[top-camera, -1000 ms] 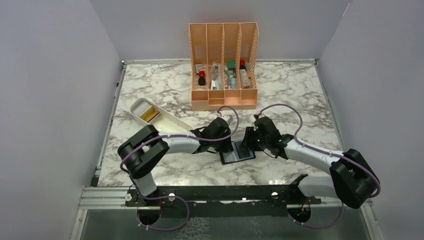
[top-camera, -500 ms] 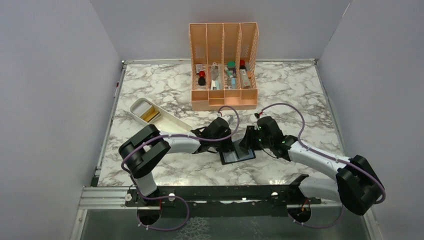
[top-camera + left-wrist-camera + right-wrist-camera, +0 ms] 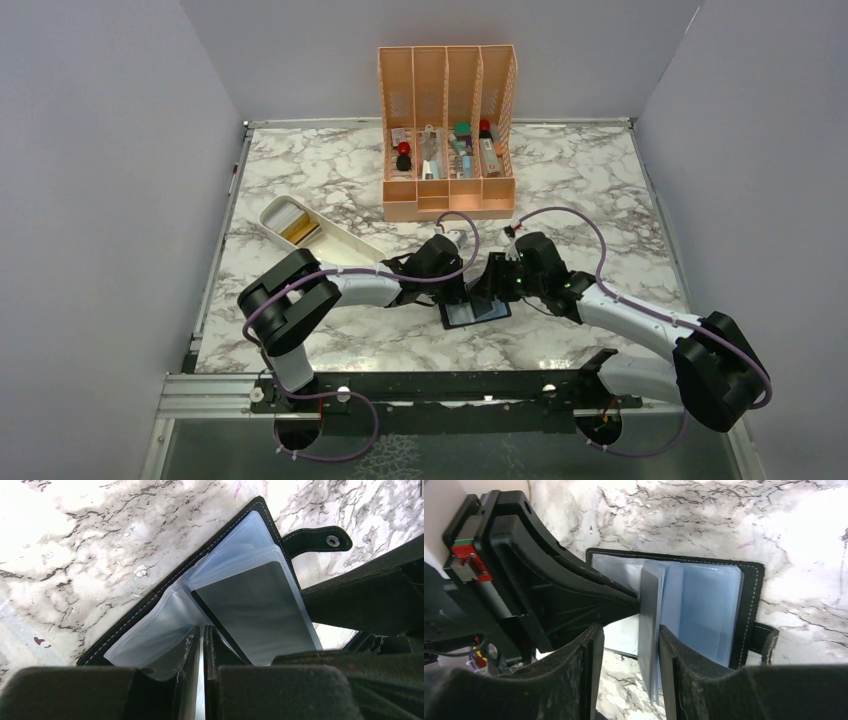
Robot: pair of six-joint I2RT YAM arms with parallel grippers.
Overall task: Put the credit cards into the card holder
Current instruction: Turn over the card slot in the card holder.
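The black card holder (image 3: pixel 478 313) lies open on the marble between both arms, its clasp tab (image 3: pixel 320 539) pointing away. One bluish sleeve with a dark grey credit card (image 3: pixel 255 610) inside it stands up from the spine. My left gripper (image 3: pixel 204 630) is shut on the near edge of the sleeves beside it. In the right wrist view that sleeve and its credit card (image 3: pixel 650 607) stand between the jaws of my open right gripper (image 3: pixel 629 630), close to the right finger, with a gap on the left. More gold credit cards (image 3: pixel 298 231) lie in the white tray.
The oblong white tray (image 3: pixel 335 243) sits left of the arms. A tall orange slotted organiser (image 3: pixel 447 130) with small items stands at the back centre. Grey walls close in the marble table on three sides. The two grippers are almost touching over the holder.
My right gripper has moved sideways and up over the open holder, around the raised sleeve, and its jaws have narrowed a little. The left gripper has stayed put.
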